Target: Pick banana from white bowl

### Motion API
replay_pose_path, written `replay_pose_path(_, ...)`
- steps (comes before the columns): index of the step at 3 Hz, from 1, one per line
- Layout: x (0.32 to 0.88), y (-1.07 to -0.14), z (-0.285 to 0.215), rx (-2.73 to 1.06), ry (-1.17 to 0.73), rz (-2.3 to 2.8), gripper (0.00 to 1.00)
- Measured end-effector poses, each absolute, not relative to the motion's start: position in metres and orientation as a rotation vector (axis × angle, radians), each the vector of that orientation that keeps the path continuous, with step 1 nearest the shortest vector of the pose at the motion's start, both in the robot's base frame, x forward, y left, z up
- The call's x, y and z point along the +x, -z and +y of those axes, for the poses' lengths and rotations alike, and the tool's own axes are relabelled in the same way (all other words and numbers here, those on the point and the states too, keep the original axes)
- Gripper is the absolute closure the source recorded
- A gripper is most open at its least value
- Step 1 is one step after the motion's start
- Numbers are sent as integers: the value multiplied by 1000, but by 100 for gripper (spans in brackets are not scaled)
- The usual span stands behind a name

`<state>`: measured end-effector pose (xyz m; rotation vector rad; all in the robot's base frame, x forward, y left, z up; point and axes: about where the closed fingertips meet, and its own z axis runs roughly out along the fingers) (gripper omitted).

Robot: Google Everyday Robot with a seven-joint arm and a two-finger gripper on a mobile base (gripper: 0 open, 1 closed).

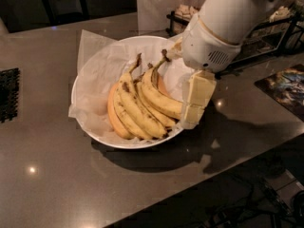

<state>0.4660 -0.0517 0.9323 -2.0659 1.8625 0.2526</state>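
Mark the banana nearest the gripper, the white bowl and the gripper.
banana (161, 99): camera view, middle of the rightmost one.
white bowl (142, 147): camera view, front rim.
gripper (191, 120): camera view, lower tip, at bowl's right edge.

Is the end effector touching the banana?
Cannot tell. In the camera view the end effector, over the right rim of the white bowl, overlaps the banana; no clear gap or contact.
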Motion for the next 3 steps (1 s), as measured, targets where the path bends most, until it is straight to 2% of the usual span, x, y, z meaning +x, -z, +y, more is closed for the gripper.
replay_pose_path(1, 476, -921, -69, -1768, -445, 1895, 0)
replay_pose_path(2, 474, -935, -87, -1612, -487, 1905, 0)
replay_pose_path(3, 473, -935, -87, -1616, -489, 1906, 0)
